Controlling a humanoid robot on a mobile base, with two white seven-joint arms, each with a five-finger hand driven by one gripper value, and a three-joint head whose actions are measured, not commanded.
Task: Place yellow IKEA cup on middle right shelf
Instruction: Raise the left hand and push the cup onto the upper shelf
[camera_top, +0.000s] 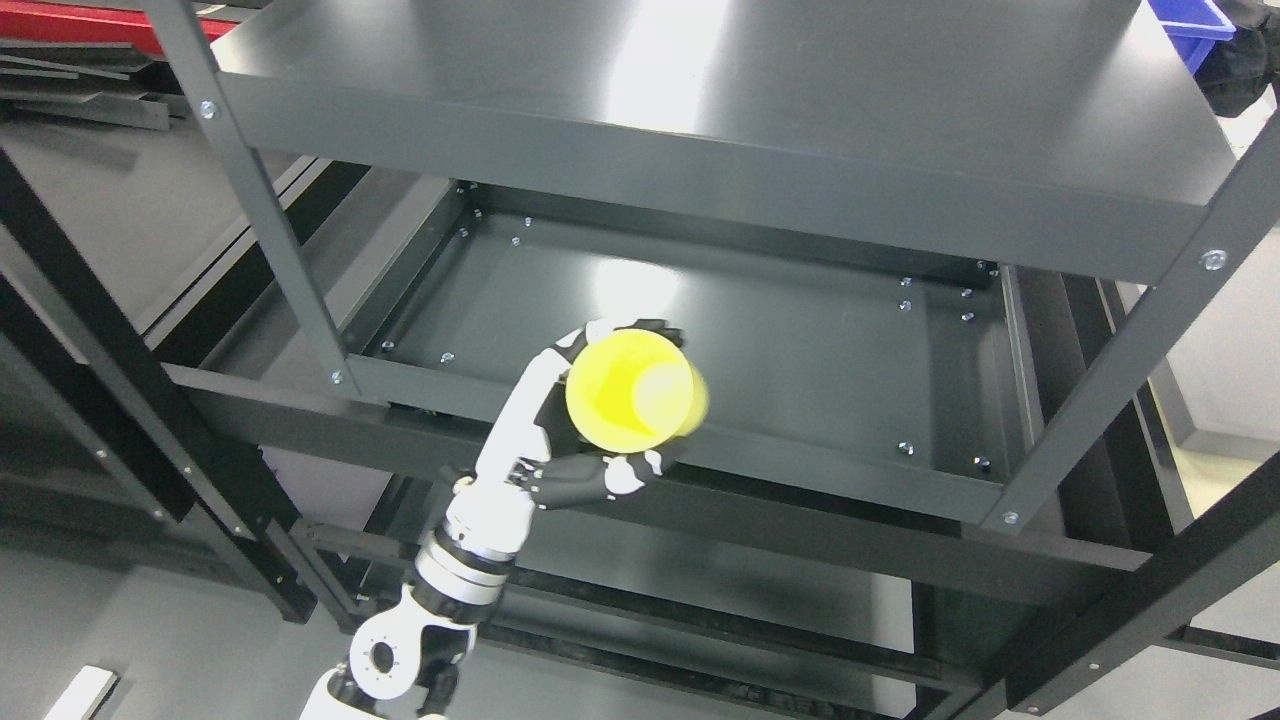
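We look down on a tall dark grey metal shelving unit (700, 150), whose broad top board fills the picture from ten to two o'clock, and beneath it the recessed dark metal middle shelf (800, 350) lies open around the centre. From seven o'clock our white and black left hand (560, 430) reaches up on its jointed arm, fingers wrapped around a bright yellow plastic cup (636, 390), held tilted on its side just above the shelf's front rail, left of its middle. At one o'clock a blue plastic bin (1190, 25) peeks past the top board's far corner.
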